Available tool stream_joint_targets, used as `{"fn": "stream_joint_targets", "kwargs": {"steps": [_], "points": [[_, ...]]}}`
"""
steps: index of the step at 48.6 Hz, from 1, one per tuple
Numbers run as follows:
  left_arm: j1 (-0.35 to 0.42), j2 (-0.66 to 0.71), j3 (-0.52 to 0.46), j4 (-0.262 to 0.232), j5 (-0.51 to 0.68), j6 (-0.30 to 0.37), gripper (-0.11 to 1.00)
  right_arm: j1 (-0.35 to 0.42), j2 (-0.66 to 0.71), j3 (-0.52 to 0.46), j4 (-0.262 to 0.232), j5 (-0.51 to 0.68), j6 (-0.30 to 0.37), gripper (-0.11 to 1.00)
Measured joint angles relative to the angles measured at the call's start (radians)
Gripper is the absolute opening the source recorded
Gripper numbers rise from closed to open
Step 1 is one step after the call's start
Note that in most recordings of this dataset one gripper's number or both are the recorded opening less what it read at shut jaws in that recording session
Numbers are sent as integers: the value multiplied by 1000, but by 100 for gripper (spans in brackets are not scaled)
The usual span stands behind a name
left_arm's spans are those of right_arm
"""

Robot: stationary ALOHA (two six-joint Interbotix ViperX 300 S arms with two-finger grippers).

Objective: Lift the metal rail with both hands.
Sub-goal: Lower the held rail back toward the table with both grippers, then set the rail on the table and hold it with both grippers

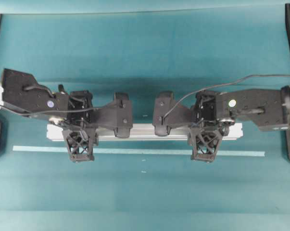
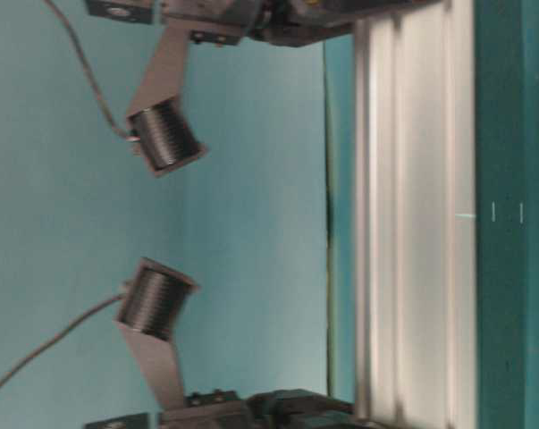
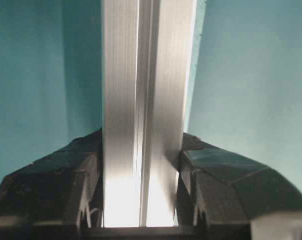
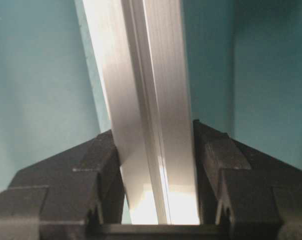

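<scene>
Two grippers clamp the metal rail (image 1: pixel 145 131), which lies crosswise over the teal table (image 1: pixel 145 192). The left gripper (image 1: pixel 79 142) grasps it near the left end, the right gripper (image 1: pixel 205 142) near the right end, each with partly closed fingers (image 3: pixel 65 180) pressed against both sides. A tape strip (image 1: pixel 135 151) runs parallel on the near side.

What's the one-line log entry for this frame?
left gripper: shut on rail | right gripper: shut on rail | rail: level, held near both ends | tape strip: flat on table
</scene>
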Motion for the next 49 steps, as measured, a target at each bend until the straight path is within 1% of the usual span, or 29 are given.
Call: {"fn": "stream_joint_targets", "kwargs": {"steps": [11, 21, 33, 49], "points": [[-3, 26, 31, 0, -69, -2, 29, 6, 34, 26, 0, -66, 2, 38], [-5, 52, 38, 0, -86, -2, 29, 15, 64, 29, 0, -98, 2, 38], [-6, 61, 63, 0, -133, -2, 29, 18, 75, 29, 0, -109, 2, 38], [-11, 61, 69, 0, -146, 0, 29, 32, 77, 31, 8, -109, 2, 38]]}}
